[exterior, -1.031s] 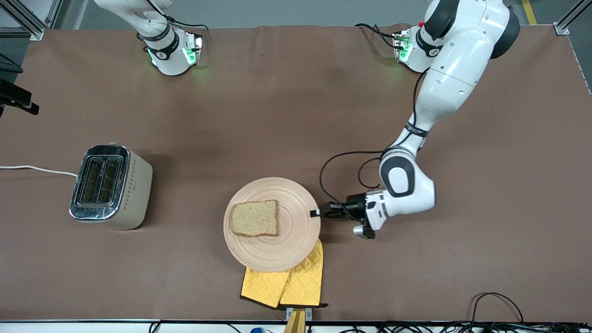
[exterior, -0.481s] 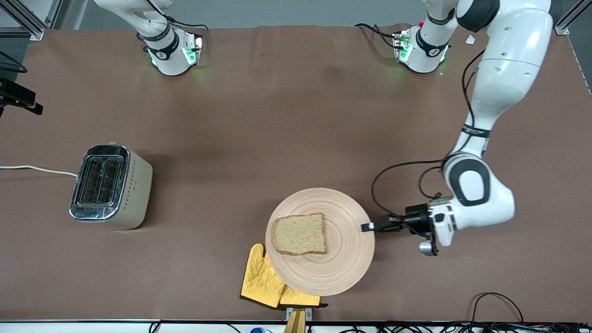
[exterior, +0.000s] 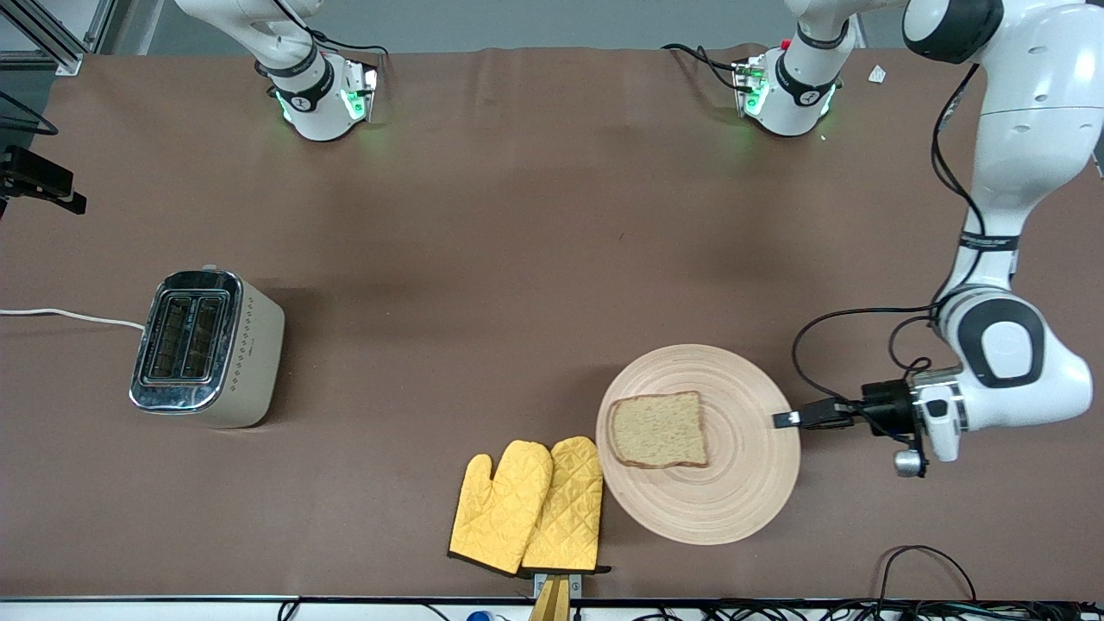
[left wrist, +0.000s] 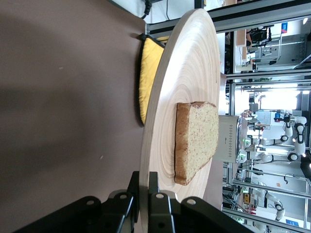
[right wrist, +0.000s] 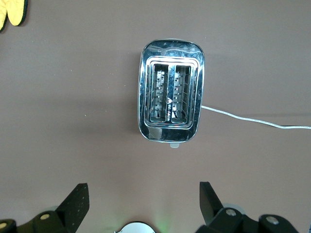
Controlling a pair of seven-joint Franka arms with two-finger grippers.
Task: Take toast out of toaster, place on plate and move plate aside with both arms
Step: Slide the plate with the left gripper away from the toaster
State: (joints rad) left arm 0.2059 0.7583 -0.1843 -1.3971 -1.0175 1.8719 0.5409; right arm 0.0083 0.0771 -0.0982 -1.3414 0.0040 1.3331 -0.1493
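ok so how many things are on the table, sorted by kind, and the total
toast: 1, lying on the plate
plate: 1, its rim pinched in the shut left tool
oven mitts: 2, yellow, side by side next to the plate
toaster: 1, slots empty, under the open right tool
total: 5

Speckled toast [exterior: 659,429] flat on beige plate [exterior: 733,500]
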